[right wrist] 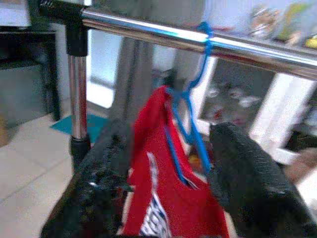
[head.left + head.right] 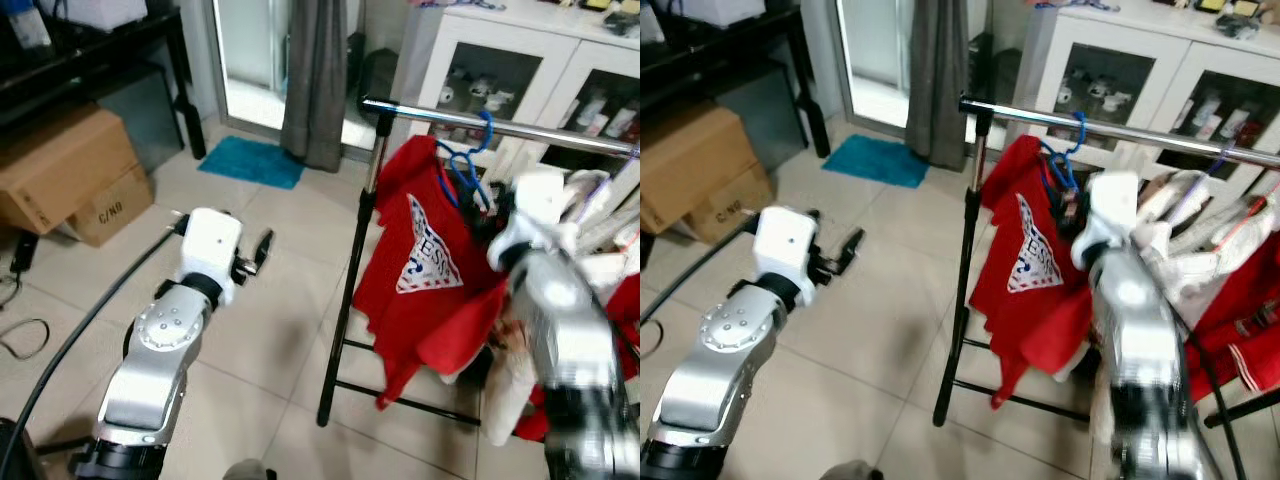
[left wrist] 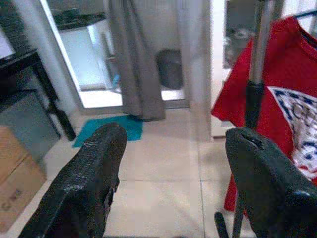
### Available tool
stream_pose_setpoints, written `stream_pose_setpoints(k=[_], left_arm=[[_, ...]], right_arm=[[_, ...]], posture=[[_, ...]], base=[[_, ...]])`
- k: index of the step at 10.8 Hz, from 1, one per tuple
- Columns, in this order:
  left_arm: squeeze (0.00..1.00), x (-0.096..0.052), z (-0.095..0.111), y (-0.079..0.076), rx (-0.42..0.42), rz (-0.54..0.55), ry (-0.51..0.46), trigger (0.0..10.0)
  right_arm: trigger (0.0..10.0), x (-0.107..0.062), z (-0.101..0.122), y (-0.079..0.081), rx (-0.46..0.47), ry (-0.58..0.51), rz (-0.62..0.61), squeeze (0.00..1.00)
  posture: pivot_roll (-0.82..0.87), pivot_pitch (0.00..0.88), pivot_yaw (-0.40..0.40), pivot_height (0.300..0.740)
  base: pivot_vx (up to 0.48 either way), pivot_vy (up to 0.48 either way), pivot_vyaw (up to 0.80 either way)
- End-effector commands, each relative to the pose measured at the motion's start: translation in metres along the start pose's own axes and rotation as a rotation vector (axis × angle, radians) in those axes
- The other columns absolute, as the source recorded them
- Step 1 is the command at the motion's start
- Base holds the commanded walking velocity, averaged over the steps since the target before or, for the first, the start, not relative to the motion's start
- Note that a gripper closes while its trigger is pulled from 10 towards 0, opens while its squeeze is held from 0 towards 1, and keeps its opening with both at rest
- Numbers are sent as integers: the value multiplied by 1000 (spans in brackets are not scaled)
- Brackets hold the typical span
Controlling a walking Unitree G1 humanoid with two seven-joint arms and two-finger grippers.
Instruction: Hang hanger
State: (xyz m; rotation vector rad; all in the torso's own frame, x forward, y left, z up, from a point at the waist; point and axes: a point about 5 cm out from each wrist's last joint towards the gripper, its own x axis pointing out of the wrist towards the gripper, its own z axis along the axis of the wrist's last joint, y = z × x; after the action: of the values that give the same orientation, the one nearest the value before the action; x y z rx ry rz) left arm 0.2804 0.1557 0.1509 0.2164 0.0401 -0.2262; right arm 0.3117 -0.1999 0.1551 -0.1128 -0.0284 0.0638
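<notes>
A blue hanger [image 2: 465,160] carrying a red T-shirt [image 2: 420,260] is hooked over the chrome rail [image 2: 500,128] of a clothes rack. My right gripper [image 1: 171,131] is raised just in front of it. Its fingers [image 1: 247,183] are open, and the hanger's blue neck [image 1: 190,119] and the shirt's collar lie in the gap between them. The right arm's white wrist [image 2: 535,215] covers part of the shirt in the eye views. My left gripper [image 2: 262,245] is held out over the floor left of the rack, open with nothing between its fingers [image 3: 94,173].
More clothes [image 2: 600,230] hang on the rail to the right. The rack's black post and foot bar [image 2: 400,400] stand on the tiled floor. Behind are a white cabinet [image 2: 520,60], a grey curtain [image 2: 315,70] and a blue mat [image 2: 252,160]. Cardboard boxes [image 2: 60,170] sit left.
</notes>
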Motion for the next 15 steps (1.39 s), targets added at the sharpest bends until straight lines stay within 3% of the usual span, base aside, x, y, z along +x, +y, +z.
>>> stream_pose_setpoints(k=[1,2,3,5,8,11,13,15], left_arm=[[0,1,-3,2,-16,23,14,10000],[192,1,-2,-2,-62,0,17,10000],[569,-2,-3,-9,-82,-36,21,10000],[1000,-3,-7,-8,-53,-22,24,10000],[1000,-4,-1,-2,-73,11,-2,10000],[1000,0,3,-6,-33,-53,-3,10000],[1000,-2,2,-11,-9,-123,7,10000],[988,-7,3,-24,7,-279,3,10000]], right_arm=[[10000,-5,0,6,-29,-7,-7,1000],[10000,-17,0,18,-24,-40,-29,1000],[10000,-19,-9,23,41,79,-16,1000],[10000,-17,-2,24,62,45,-32,1000],[10000,-9,5,23,74,51,-49,1000],[10000,-7,11,21,72,16,-108,1000],[10000,-7,17,12,-10,10,-115,1000],[10000,-6,26,0,5,19,-120,1000]], posture=[[31,0,-5,740],[30,0,-12,740],[32,0,-21,740],[50,0,-43,740],[68,0,-63,740],[67,0,-57,740],[63,0,-52,740],[62,0,-51,740]], base=[[0,-480,0],[0,-480,0],[0,0,0],[0,0,0],[366,0,0],[430,0,467],[428,0,0],[0,0,0]])
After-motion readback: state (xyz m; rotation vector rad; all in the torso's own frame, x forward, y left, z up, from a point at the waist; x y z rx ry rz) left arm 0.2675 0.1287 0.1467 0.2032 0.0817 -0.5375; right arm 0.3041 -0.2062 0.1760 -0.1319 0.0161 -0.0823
